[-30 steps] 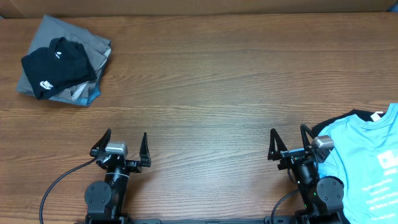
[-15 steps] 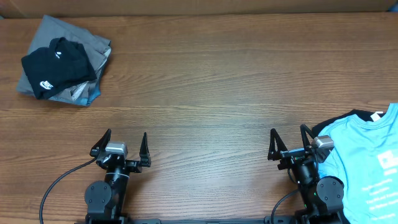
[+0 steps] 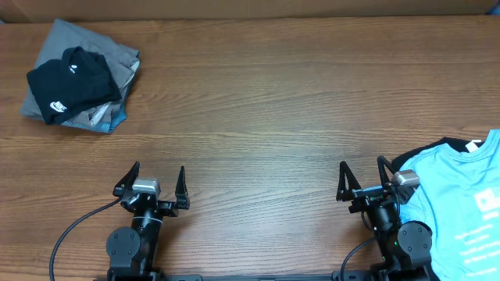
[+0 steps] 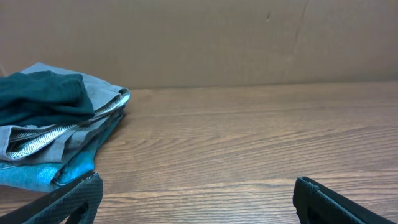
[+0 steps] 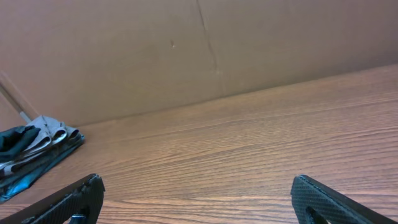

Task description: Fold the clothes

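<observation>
Your arms tucked low at the worktop's point(image 3: 273, 101) near edge, left tool point(image 3: 157, 169) spread wide, empty, right tool point(image 3: 362, 165) the same, light blue T-shirt point(image 3: 461, 211) beside your right arm, folded pile point(image 3: 78, 78) far left.

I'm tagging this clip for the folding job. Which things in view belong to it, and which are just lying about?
Belongs to the job: light blue T-shirt; black shirt under it; folded pile at the far left, with a black top uppermost; left gripper and right gripper, both open.
Just there: wooden table; cardboard wall; cable.
</observation>
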### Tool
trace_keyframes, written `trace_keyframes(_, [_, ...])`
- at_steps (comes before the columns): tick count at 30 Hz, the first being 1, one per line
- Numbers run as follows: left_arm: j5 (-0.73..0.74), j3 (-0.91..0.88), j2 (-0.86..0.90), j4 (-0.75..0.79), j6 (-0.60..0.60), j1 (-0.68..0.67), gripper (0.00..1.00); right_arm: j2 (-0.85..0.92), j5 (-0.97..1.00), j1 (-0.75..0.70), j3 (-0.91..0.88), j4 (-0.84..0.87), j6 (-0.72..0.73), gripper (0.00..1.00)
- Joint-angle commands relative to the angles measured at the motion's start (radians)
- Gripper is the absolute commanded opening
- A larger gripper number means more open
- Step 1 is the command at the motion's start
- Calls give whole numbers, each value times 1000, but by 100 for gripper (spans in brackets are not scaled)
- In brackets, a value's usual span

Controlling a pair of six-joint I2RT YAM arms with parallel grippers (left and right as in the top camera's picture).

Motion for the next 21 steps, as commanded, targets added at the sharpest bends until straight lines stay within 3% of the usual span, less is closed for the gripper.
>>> trace_keyframes(1, [-23,-3,-11,-4,1,-6,100,-8,10,-5,-10,8,0,100])
trace_keyframes(7, [40,-3,-9,0,-30,-7,100,-8,-84,-5,-10,20,1,100])
trace_keyframes(11, [65,-3,-8,14,-286,-6,100,-8,-175,-5,-8,27,66,100])
trace_keyframes(13, [94,-3,-8,28,-345,-7,100,-8,-198,-5,0,27,93,100])
trace_keyframes(16, [188,17,-8,42,-343,-7,100,-8,-231,-5,43,-12,95,100])
trace_keyframes(21, [192,132,4,17,-317,-6,100,25,-230,-5,179,-198,68,100])
